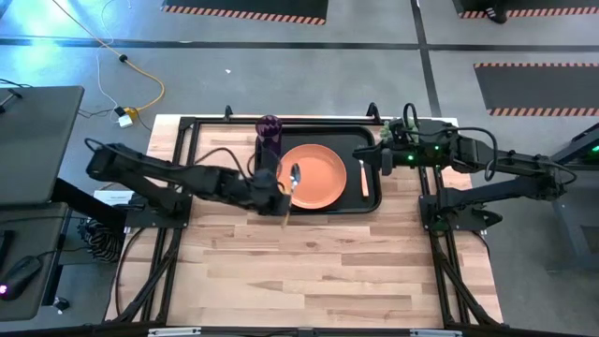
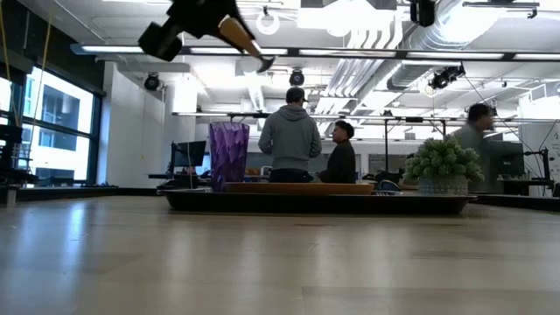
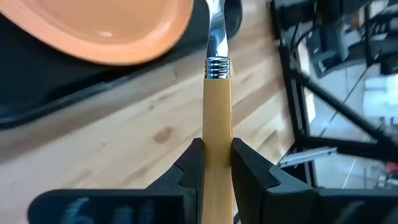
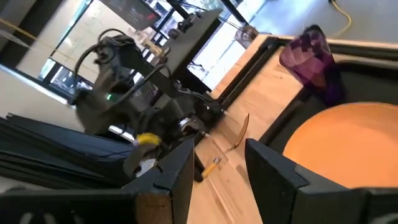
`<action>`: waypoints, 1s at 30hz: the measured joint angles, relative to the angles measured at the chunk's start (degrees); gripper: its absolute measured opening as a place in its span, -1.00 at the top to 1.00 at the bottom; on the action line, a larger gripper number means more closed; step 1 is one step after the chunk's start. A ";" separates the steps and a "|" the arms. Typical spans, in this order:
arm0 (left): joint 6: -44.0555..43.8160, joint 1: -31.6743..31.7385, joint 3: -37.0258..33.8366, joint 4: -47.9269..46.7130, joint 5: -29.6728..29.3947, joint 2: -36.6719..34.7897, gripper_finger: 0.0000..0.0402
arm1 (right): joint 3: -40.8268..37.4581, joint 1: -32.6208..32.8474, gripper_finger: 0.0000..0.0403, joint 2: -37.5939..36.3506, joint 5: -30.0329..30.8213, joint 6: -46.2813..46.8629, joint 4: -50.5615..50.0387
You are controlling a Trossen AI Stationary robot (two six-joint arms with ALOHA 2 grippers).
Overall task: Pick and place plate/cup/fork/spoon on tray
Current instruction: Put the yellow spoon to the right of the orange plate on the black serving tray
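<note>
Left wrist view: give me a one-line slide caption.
Left hand grips the spoon by its orange handle, bowl end out toward the orange plate on the black tray.

My left arm reaches from the left side across the table, bent at the elbow, and my left gripper (image 1: 284, 194) hangs above the table, at the near left edge of the black tray. Its two dark fingers (image 3: 189, 171) are pressed from both sides on the orange handle of the slim silver-bowled spoon (image 3: 216, 106). My right arm waits at the right end of the tray; my right gripper (image 1: 382, 159) has its fingers (image 4: 270, 168) spread apart and holds nothing.
</note>
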 joint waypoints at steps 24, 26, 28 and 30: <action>2.03 -10.83 9.52 1.38 0.69 18.06 0.75 | 0.00 -0.06 0.33 1.20 8.48 13.52 -12.40; 0.89 -11.34 9.52 2.32 0.71 19.07 0.75 | -0.01 -0.05 0.33 1.98 8.64 14.31 -13.54; -0.50 -11.87 9.52 3.63 0.63 20.25 0.75 | -0.01 -0.04 0.33 2.83 8.44 15.30 -13.85; -2.31 -12.38 9.56 5.19 0.24 21.54 0.75 | -0.02 -0.04 0.33 3.67 7.97 15.42 -14.24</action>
